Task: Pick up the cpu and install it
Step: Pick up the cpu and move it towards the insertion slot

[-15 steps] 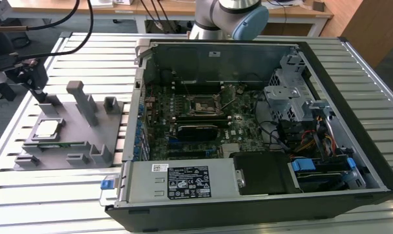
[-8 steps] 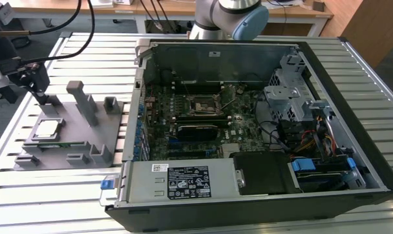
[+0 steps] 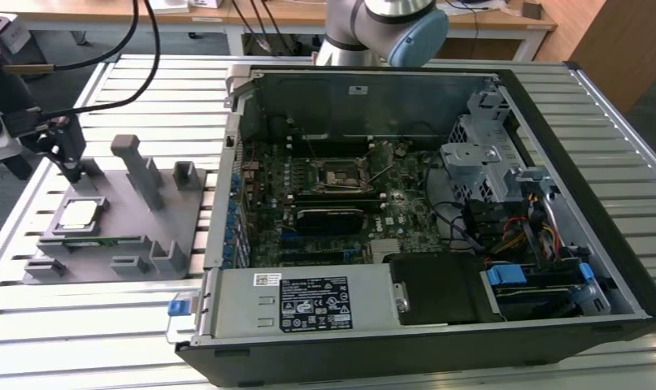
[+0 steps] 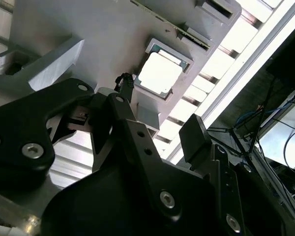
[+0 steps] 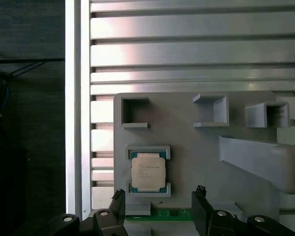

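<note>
The cpu (image 3: 80,214) is a silver-topped square chip lying flat in a framed pocket of the grey fixture (image 3: 132,223), on the exterior view's left. It appears in both wrist views (image 4: 160,74) (image 5: 148,171). My gripper (image 3: 78,166) hangs just above the fixture, close beside the cpu and not touching it. In both wrist views the gripper (image 5: 160,209) (image 4: 160,115) is open, its black fingers (image 5: 200,206) spread wide with nothing between them. The motherboard socket (image 3: 336,175) sits inside the open computer case (image 3: 588,171).
A green memory stick (image 5: 162,214) lies in a slot of the fixture next to the cpu. Grey posts (image 3: 141,166) and open brackets (image 5: 211,110) stand up from the fixture. The slatted metal table (image 3: 89,321) carries everything; the arm's base (image 3: 382,28) stands behind the case.
</note>
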You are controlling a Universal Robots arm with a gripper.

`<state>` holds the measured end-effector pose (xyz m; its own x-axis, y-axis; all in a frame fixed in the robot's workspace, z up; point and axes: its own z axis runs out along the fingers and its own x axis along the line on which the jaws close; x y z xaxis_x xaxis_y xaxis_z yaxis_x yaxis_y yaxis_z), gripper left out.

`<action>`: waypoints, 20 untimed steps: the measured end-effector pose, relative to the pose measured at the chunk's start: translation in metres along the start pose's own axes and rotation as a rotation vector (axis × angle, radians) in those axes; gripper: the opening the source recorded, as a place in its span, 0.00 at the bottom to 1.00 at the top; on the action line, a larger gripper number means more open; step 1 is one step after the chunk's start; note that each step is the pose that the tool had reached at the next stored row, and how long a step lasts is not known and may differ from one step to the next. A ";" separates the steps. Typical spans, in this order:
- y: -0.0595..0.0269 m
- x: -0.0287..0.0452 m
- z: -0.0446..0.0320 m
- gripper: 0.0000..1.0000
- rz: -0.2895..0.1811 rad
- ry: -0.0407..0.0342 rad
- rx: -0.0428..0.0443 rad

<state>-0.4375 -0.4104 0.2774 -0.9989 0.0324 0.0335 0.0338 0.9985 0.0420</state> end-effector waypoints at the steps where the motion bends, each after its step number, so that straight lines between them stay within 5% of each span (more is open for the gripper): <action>1: -0.0002 0.0000 0.0015 0.65 -0.001 0.0006 0.0000; 20: -0.0015 0.0026 0.0246 0.65 -0.021 0.0045 0.0026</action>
<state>-0.4409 -0.4107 0.2529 -0.9992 0.0115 0.0372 0.0130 0.9991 0.0401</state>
